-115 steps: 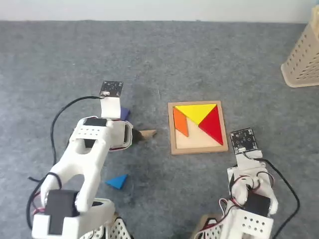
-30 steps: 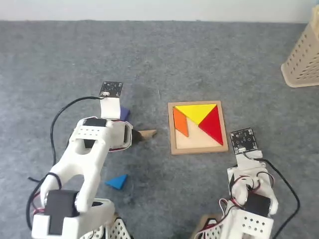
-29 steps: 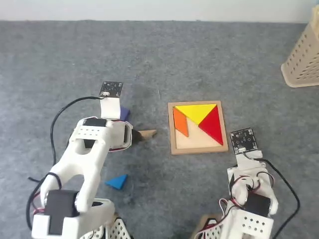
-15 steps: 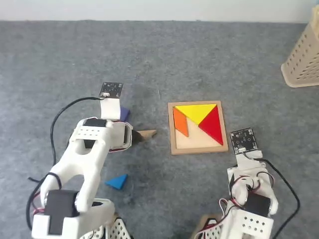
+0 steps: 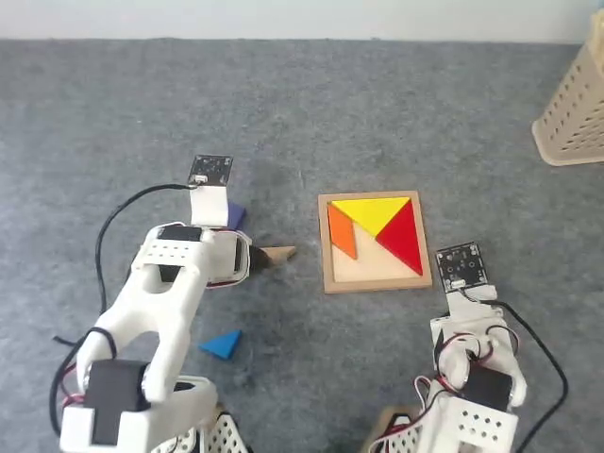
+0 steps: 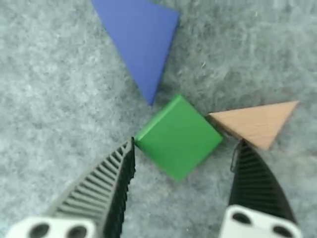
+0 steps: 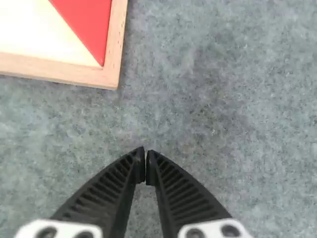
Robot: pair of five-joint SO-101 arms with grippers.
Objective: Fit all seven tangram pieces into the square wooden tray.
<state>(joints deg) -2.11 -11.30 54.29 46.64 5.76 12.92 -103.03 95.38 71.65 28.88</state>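
The square wooden tray [image 5: 325,247] holds a yellow triangle [image 5: 377,212], an orange parallelogram [image 5: 341,231] and a red triangle [image 5: 403,238]. To its left, my left gripper [image 6: 184,146] is open just above the carpet. A green square [image 6: 178,137] lies between its fingers. A dark blue triangle [image 6: 141,42] and a tan triangle [image 6: 255,123] lie right beside the square. A light blue triangle [image 5: 222,344] rests alone near the left arm's base. My right gripper [image 7: 145,153] is shut and empty over bare carpet, just off the tray's corner [image 7: 115,59].
Grey carpet covers the table. A cream perforated basket [image 5: 576,104] stands at the far right edge. The left arm [image 5: 175,283] stretches over the carpet left of the tray, and the right arm [image 5: 467,283] sits below the tray's near right corner.
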